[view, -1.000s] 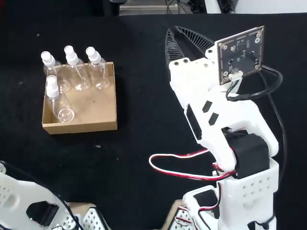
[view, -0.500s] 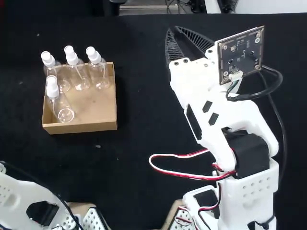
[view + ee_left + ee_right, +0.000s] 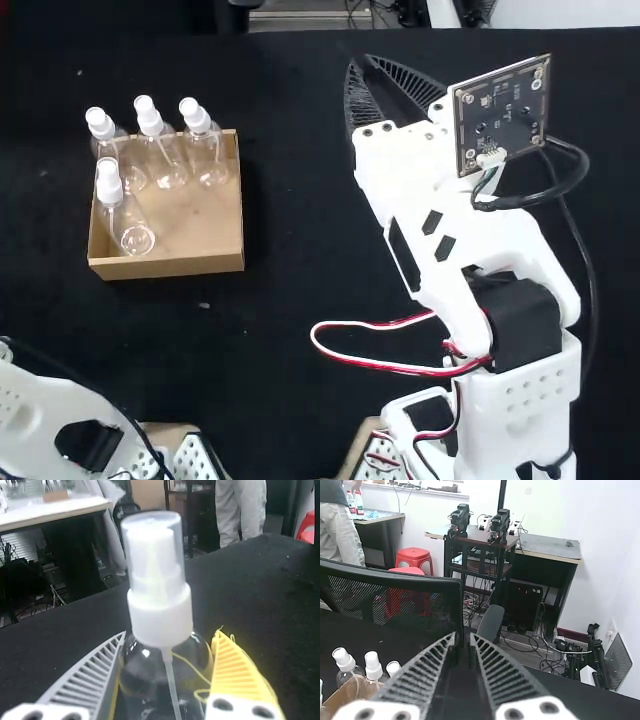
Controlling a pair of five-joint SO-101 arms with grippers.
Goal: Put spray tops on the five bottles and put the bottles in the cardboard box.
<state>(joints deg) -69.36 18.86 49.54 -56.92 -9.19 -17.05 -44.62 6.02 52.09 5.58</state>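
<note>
A clear bottle (image 3: 150, 672) with a white spray top (image 3: 157, 595) stands upright between the grey and yellow fingers of my left gripper (image 3: 170, 635), which is closing on it. The cardboard box (image 3: 200, 262) sits at the table's left. Several capped bottles (image 3: 150, 150) stand in it, with their tops pointing up. My right gripper (image 3: 360, 62) is raised over the table's far middle, to the right of the box, its black fingers shut with nothing between them. From that wrist, the gripper (image 3: 464, 636) points beyond the table, with the capped bottles (image 3: 372, 666) off to one side.
The left arm's white base (image 3: 40, 430) is at the near left corner. A red and white cable (image 3: 370, 345) loops out from the right arm's base. Black cloth (image 3: 300, 200) lies between the box and the right arm. A black mesh chair back (image 3: 390, 597) stands behind the table.
</note>
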